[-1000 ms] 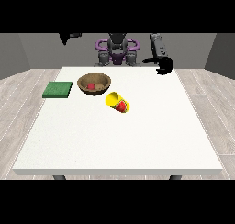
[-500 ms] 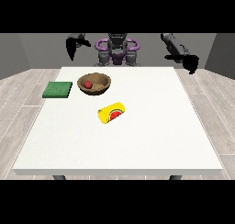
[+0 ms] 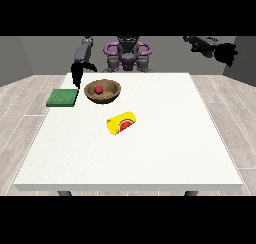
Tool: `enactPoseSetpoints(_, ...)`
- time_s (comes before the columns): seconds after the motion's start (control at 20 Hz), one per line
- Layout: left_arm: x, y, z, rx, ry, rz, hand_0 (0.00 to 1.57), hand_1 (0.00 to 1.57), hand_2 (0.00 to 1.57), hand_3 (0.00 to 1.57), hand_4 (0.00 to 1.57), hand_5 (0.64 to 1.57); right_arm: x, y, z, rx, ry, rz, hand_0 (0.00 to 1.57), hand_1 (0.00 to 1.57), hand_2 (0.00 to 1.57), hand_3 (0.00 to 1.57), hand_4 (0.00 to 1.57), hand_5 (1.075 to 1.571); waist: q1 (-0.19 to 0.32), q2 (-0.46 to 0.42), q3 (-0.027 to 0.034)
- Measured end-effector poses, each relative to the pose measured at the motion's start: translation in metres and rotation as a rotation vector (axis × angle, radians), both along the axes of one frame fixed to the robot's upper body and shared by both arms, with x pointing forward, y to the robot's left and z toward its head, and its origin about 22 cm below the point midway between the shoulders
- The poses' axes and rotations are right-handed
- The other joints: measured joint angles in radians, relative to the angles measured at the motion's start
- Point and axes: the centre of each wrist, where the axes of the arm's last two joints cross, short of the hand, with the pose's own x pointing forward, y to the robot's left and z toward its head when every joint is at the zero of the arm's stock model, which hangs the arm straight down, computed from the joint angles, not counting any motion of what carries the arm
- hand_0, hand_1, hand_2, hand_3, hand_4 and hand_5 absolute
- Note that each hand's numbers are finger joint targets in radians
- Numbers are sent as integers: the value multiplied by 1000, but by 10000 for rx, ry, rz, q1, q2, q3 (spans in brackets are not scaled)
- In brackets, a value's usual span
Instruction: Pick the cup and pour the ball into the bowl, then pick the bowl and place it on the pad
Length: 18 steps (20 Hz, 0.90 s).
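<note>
a brown bowl (image 3: pixel 103 92) is sitting on the white desk (image 3: pixel 165 138), toward the far side where the robot (image 3: pixel 127 54) is standing. a small red ball (image 3: pixel 99 89) is lying inside the bowl. a yellow cup (image 3: pixel 122 122) with a red watermelon picture on it is lying on its side on the desk, near the bowl, on the side closer to the camera and a little toward the view's right. nothing is touching the cup and it is lying apart from the bowl. a flat green pad (image 3: pixel 62 97) is lying on the desk just beside the bowl, toward the view's left, with a thin strip of desk showing between them. the hand at the view's left (image 3: pixel 77 72) is hanging down from its arm past the far edge of the desk, behind the gap between the pad and the bowl, and it is not touching either one. its fingers are pointing down and holding nothing, but i cannot tell if they are straight or curled. the hand at the view's right (image 3: pixel 225 52) is up in the air, well apart from the bowl and out past the right side of the desk. it is holding nothing too, and i cannot tell how its fingers are lying.
</note>
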Motion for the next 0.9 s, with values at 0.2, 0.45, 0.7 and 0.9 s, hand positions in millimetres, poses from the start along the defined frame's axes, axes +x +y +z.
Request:
enactPoseSetpoints(0.2,-8,14,34,291,-183,18,0,0,0,0,0,1548,10,-11,-22,169,329,-36,0,0,0,0,286,1570,13,22,-4)
enactPoseSetpoints(0.45,-15,14,75,407,-391,-104,0,0,0,0,0,1536,25,-17,-44,459,746,-122,0,0,0,0,374,1570,147,87,-3)
enactPoseSetpoints(0.7,-18,9,91,371,-301,-334,0,0,0,0,0,1536,40,-15,-57,772,1450,-381,0,0,0,0,403,1571,270,-131,-9)
enactPoseSetpoints(0.9,-23,10,105,364,-580,-334,0,0,0,0,41,1525,43,-13,-59,910,1136,-333,0,0,0,0,337,1570,253,-34,-156)
